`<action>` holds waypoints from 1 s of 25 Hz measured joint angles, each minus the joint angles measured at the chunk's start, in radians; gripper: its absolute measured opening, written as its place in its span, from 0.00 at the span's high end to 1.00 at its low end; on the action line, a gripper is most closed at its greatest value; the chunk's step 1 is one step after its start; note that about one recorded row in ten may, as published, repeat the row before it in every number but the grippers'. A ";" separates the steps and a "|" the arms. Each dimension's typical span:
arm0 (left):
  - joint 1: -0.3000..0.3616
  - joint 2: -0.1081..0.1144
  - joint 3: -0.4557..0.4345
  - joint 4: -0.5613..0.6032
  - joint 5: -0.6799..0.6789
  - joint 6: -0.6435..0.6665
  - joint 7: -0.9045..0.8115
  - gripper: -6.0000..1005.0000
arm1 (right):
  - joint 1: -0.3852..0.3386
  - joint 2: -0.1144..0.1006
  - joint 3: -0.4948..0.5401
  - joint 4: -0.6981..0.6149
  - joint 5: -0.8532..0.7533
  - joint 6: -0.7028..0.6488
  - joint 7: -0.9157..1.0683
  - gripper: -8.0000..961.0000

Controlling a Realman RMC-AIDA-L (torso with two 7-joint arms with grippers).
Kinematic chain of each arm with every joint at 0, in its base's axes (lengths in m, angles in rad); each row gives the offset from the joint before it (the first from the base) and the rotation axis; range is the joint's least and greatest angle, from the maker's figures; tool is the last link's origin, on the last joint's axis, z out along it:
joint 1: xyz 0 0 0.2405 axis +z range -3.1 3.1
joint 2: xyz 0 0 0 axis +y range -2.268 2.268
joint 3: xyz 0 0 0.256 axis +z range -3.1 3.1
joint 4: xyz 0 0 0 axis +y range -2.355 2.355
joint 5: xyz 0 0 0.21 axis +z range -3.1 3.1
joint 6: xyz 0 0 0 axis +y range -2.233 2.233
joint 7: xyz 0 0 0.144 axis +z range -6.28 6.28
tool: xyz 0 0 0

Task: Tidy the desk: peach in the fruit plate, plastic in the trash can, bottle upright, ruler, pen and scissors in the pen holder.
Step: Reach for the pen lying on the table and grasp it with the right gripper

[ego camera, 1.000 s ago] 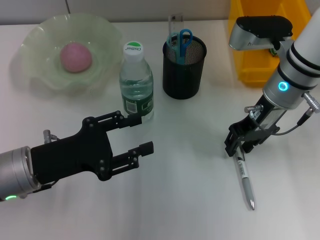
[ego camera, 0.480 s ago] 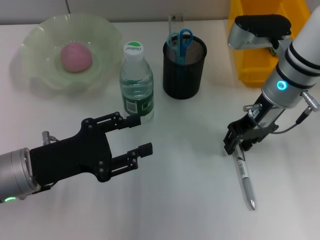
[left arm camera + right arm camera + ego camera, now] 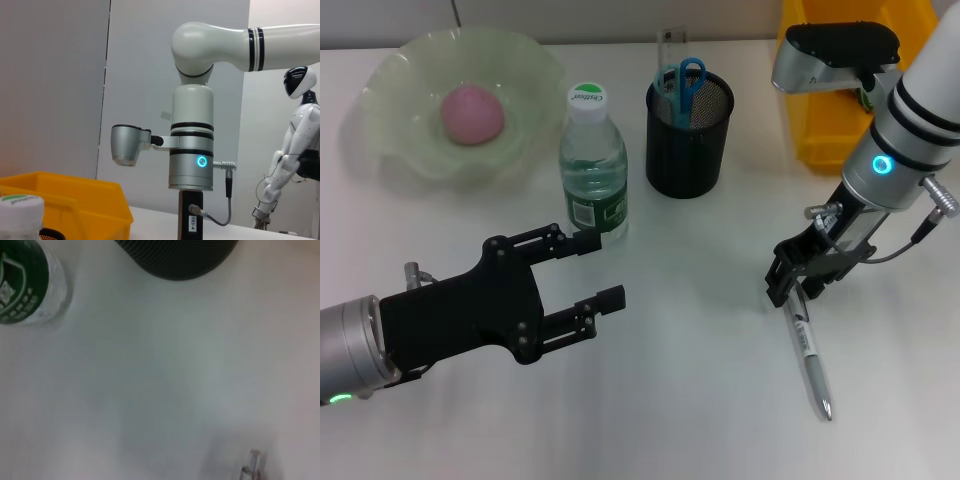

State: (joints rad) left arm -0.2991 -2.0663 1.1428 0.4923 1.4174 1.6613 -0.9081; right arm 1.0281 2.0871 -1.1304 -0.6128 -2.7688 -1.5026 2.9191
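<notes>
Your left end effector (image 3: 590, 270) is matte black, angular, with linkage fingers and small screws; its wrist is a silver cylinder with a green light. Your right end effector (image 3: 798, 285) is black too, on a white arm with black bands, a glowing blue ring, grey cable, and silver camera housing.

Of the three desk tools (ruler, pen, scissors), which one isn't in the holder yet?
The pen. It lies on the table with the right gripper at its upper end, while the blue-handled scissors and the clear ruler stand in the black mesh pen holder.
</notes>
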 joint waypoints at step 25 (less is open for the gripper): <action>-0.001 0.000 0.000 0.000 0.000 -0.002 0.000 0.38 | -0.002 0.000 -0.016 0.007 0.000 0.008 -0.002 0.56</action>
State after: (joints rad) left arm -0.2997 -2.0663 1.1428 0.4924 1.4174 1.6589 -0.9081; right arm 1.0260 2.0871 -1.1461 -0.6059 -2.7688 -1.4946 2.9171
